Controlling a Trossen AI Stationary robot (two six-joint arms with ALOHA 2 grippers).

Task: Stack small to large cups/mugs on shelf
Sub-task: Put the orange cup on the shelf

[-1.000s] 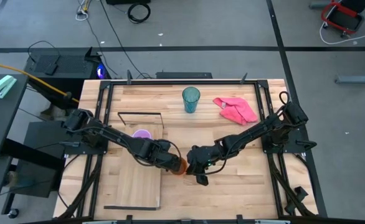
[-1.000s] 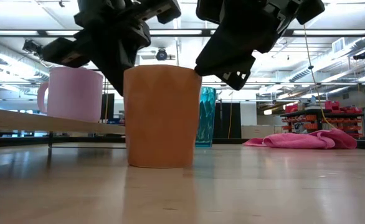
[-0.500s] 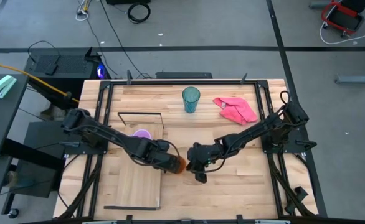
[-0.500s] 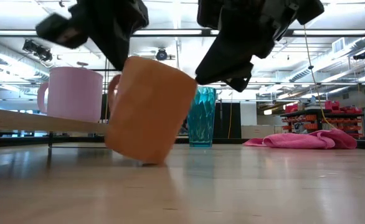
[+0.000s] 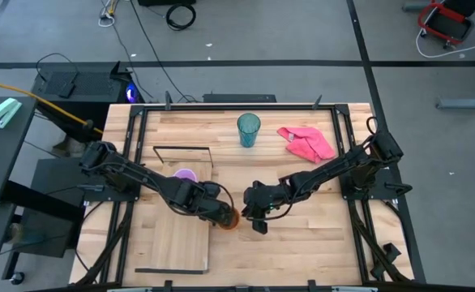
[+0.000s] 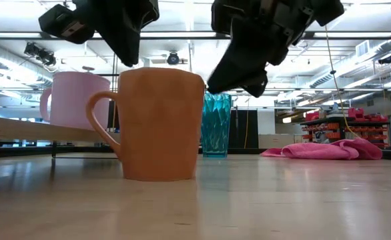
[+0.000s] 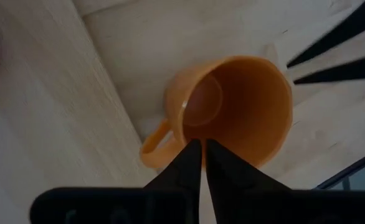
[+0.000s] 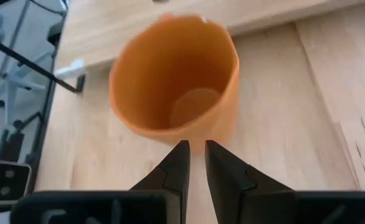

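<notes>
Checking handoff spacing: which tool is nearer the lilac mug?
Left. The left tool sits over the orange mug, just beside the shelf where the lilac mug stands. The right tool is on the orange mug's far side, farther off.

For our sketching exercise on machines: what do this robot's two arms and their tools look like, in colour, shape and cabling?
Both arms are black and jointed, built of slim tube-like links with bulkier joints. Thin black cables loop beside the right arm near its tool. The left tool and the right one each end in two narrow, pointed black fingers. No markings are readable.
</notes>
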